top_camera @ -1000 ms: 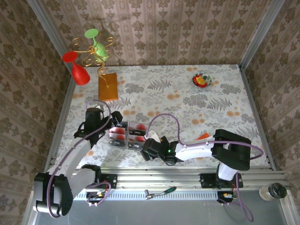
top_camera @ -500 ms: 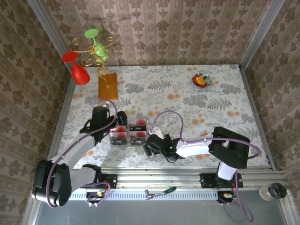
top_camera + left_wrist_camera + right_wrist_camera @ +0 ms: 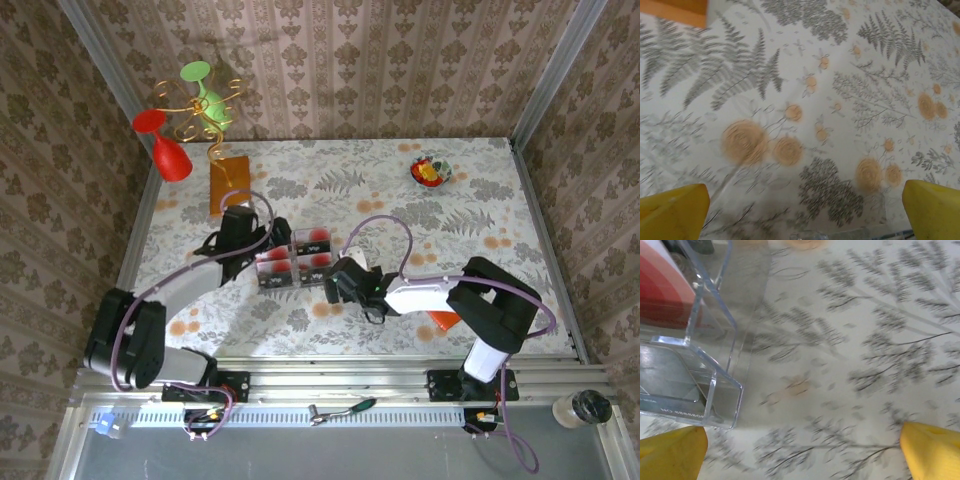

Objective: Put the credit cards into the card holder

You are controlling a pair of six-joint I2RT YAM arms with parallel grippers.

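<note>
So, pre-grasp stage: no card has been picked up yet. The credit cards (image 3: 296,258) sit in the card holder, a clear divided tray (image 3: 715,385) mid-worktop (image 3: 480,210), red faces showing through the walls. A flat orange-red piece lies well to the right near the front edge, partly tucked under the right forearm.

Left fingers (image 3: 672,212) are spread wide with nothing between them, over bare cloth just left of the tray. Right fingers (image 3: 932,450) are also spread wide and empty, just beside the tray's right corner.

My read on the next move: the arms shift the tray further back and to the right, with its cards still in it. The cards are thin and the tray walls leave little room, so alignment matters. The tray looks light and may slide if bumped, so bracing it from both sides could help. The right arm doesn't cover the holder, which already has cards in it.
</note>
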